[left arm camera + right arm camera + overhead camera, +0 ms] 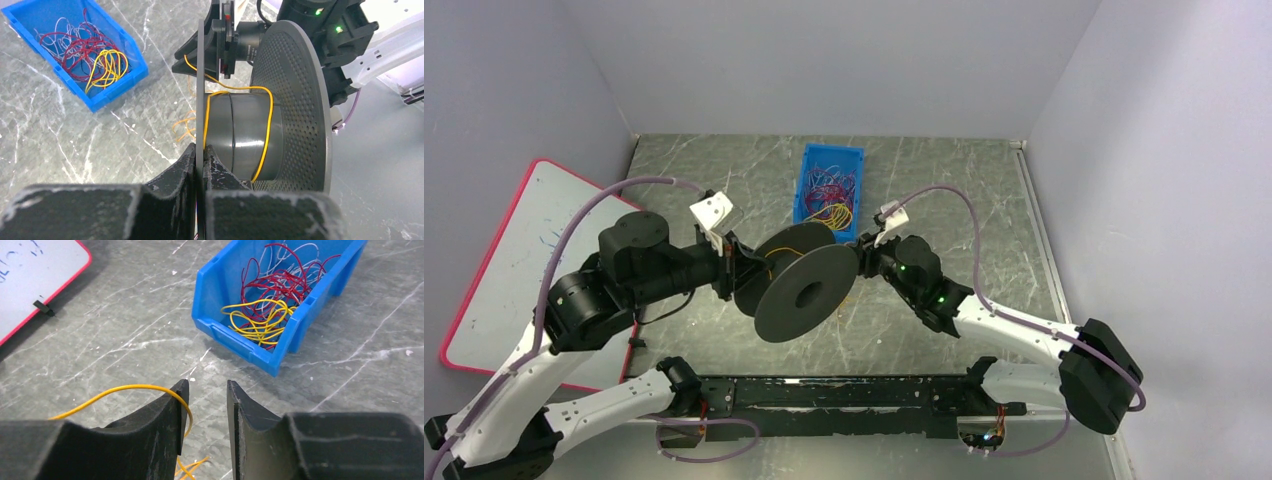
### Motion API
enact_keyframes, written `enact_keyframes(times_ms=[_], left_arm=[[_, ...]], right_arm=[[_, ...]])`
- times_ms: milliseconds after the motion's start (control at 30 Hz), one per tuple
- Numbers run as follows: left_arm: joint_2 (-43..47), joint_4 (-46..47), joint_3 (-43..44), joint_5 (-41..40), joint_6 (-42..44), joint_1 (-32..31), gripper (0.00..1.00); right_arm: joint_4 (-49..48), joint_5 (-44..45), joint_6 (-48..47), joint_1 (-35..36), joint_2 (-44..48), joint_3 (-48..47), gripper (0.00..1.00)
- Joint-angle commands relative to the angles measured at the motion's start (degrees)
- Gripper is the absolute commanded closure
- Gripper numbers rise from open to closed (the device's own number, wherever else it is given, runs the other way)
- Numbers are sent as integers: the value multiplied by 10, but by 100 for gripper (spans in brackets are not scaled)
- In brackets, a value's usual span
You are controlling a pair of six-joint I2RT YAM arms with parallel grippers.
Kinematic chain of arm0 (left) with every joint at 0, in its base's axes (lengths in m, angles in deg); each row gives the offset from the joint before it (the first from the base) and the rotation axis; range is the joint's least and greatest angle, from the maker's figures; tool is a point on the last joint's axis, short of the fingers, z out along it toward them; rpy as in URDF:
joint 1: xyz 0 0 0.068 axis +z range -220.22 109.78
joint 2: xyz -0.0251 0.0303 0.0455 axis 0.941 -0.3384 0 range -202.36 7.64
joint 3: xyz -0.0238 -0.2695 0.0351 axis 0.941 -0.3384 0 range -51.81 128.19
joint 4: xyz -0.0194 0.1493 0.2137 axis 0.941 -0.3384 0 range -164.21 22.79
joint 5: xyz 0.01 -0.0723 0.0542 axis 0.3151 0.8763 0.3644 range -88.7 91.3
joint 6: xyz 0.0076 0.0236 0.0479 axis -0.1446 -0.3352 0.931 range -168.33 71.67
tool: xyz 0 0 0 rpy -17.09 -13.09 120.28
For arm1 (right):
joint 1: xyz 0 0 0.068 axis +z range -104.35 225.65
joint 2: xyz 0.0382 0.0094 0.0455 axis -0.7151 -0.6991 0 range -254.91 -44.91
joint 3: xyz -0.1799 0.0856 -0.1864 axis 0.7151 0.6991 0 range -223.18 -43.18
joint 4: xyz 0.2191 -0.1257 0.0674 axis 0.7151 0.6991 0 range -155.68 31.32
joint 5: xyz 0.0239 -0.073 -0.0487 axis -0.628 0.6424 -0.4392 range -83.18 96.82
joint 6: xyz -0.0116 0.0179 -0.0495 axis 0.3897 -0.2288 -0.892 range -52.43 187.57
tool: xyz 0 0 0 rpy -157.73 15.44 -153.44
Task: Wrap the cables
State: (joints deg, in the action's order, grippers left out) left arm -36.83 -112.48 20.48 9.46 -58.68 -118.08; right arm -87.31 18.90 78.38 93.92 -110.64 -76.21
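The left tool (200, 150) clamps the flange rim of the spool (809, 290), whose hub (240, 145) carries a loose yellow cable (125, 387) trailing toward 3 o'clock, draped over one finger of the lower, open right tool (207, 390).

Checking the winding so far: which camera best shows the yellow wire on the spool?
Left wrist: the yellow wire loops around the hub of the spool, in plain sight. Top external shows only a short yellow stretch at the hub. Right wrist shows just a loose stretch, no spool.
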Motion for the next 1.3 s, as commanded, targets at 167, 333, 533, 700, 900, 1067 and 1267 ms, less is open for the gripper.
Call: enact_keyframes(times_ms=[167,333,533,700,900,1067,1267], left_arm=[[16,80,54,30,-27,-3,93],[24,106,57,-11,-45,-3,93],[30,161,35,-92,-81,-3,93],[14,200,21,-160,-101,-3,93],[-21,206,14,-258,-151,-3,93],[-49,211,2,-321,-173,-3,93],[-75,202,-4,-403,-193,-3,93]], right_arm=[[-95,-69,52,-18,-13,44,65],[-120,-102,71,-18,-23,65,81],[-150,-139,102,-18,-42,99,100],[-169,-153,135,-9,-53,123,100],[-159,-126,145,37,-47,133,100],[-132,-68,143,110,-62,111,100],[-115,-17,143,186,-91,80,100]])
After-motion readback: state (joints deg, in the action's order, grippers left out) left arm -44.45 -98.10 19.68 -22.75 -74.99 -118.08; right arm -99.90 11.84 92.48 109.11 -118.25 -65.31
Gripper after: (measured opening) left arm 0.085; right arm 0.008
